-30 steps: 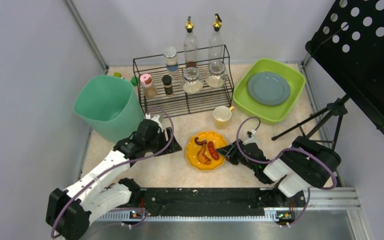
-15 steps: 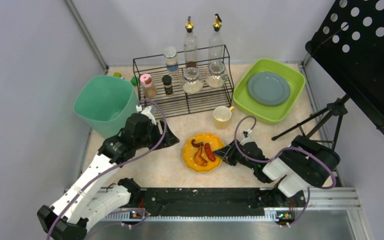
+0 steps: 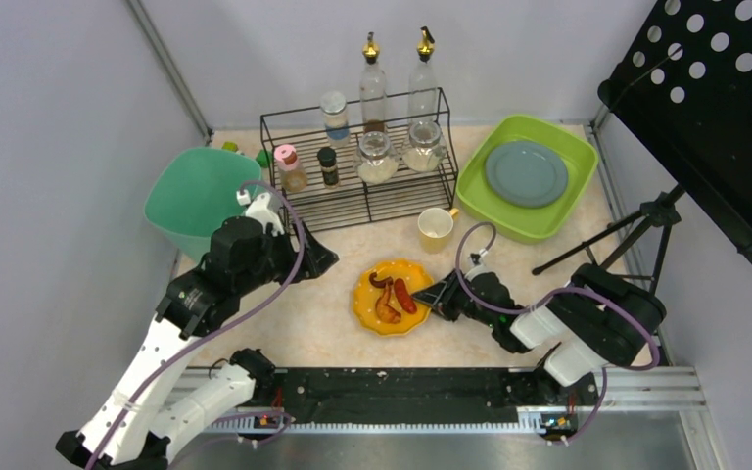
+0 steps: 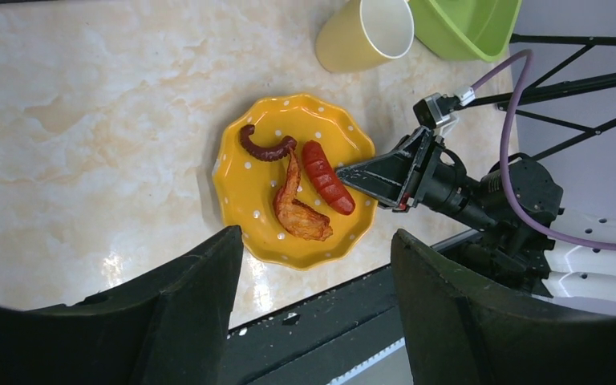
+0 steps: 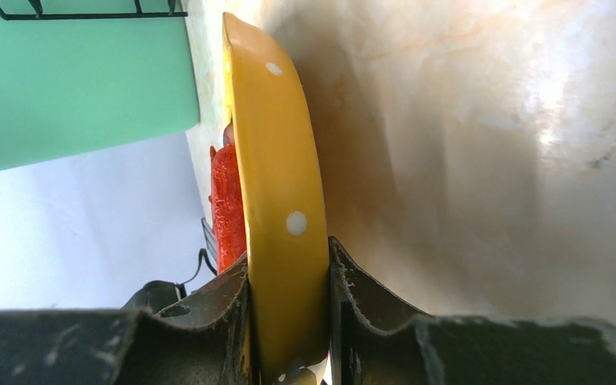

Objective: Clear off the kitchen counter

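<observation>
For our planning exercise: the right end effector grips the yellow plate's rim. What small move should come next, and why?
Probably lift the yellow plate slightly and ease it left toward the green bin. The right end effector is shut on its rim, food scraps lie on it, and the bin stands open to its left.

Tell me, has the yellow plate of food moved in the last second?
Yes. The yellow plate has slid a little left, away from the yellow cup, with the right gripper clamped on its rim.
</observation>
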